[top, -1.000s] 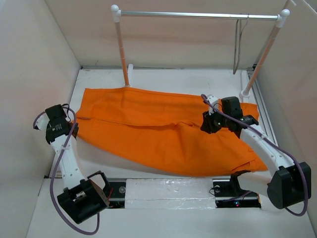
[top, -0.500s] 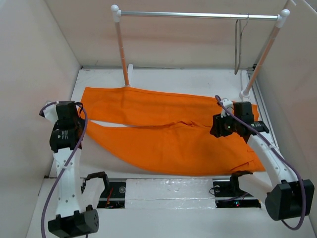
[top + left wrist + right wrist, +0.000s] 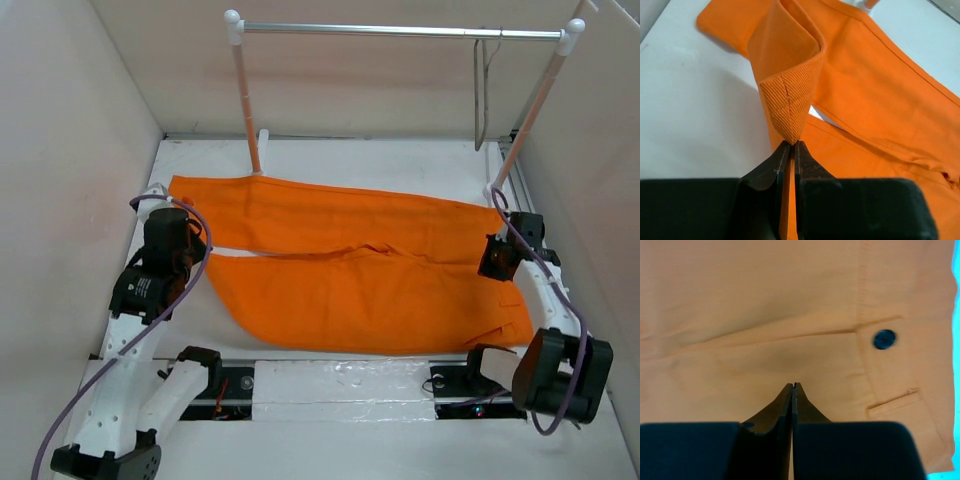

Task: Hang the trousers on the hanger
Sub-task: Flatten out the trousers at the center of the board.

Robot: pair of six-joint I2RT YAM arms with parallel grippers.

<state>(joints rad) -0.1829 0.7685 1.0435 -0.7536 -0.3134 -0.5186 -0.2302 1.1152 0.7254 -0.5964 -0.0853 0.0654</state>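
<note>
Orange cloth trousers (image 3: 350, 290) lie spread flat across the white worktop (image 3: 350, 160), legs running to the left and waistband at the right. The thin grey-brown triangular hanger (image 3: 476, 100) hangs well apart from them, on the silver rail (image 3: 400, 30) at the far right corner.

My left tool (image 3: 791, 144) is pinching the ribbed hem (image 3: 790, 105) of the near trouser leg, lifting it into a small peak off the worktop at the left end. My right tool (image 3: 793, 385) sits over the waistband, just beside the dark button (image 3: 884, 339). Its fingers are pressed together just above the cloth, but I cannot tell whether a fold is caught between them.

I judge this to be the early arranging step: getting hold of both ends so the legs can be straightened or folded. The trousers are nowhere near the hanger yet. Next I would confirm the right-hand grip. Then I would gather the cloth into a narrow enough band to feed through the hanger, keeping both ends taut so nothing slips.
</note>
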